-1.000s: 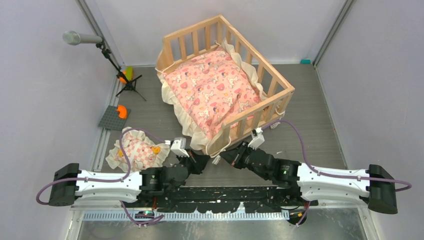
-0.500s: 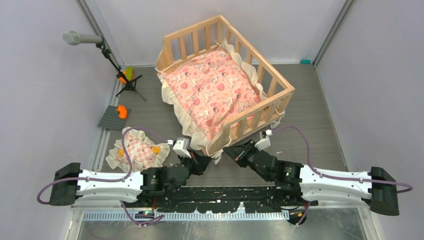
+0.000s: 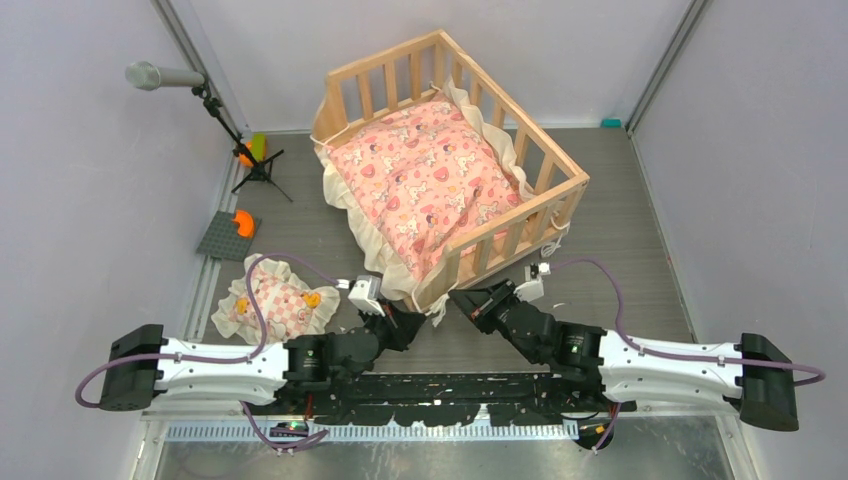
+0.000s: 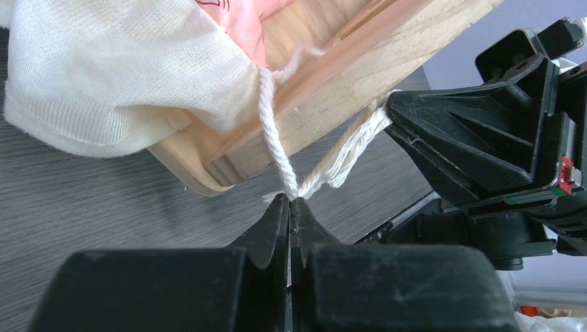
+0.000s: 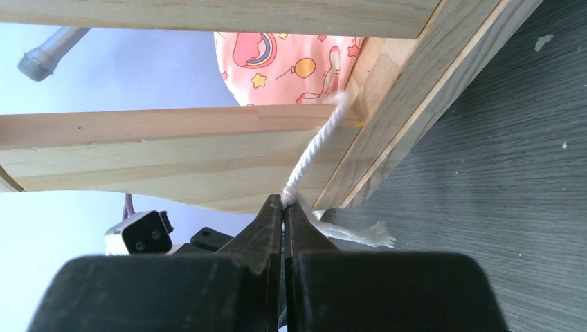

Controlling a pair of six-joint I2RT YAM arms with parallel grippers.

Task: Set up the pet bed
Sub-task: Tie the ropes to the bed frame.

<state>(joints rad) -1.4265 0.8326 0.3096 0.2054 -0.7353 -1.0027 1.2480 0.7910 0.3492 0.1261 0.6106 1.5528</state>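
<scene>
The top camera is looking steeply down from high behind over the whole table (image 3: 625,235); both wrist cameras are peering close and low — facing each other, sharing the pet bed (image 3: 512,106) corner and white cord (image 4: 275,138).

Pale lilac walls (image 3: 80,200) on three sides; grey wood-grain floor (image 3: 620,230); microphone (image 3: 160,76) on tripod (image 3: 258,172) far left corner

No legible text or markings
</scene>
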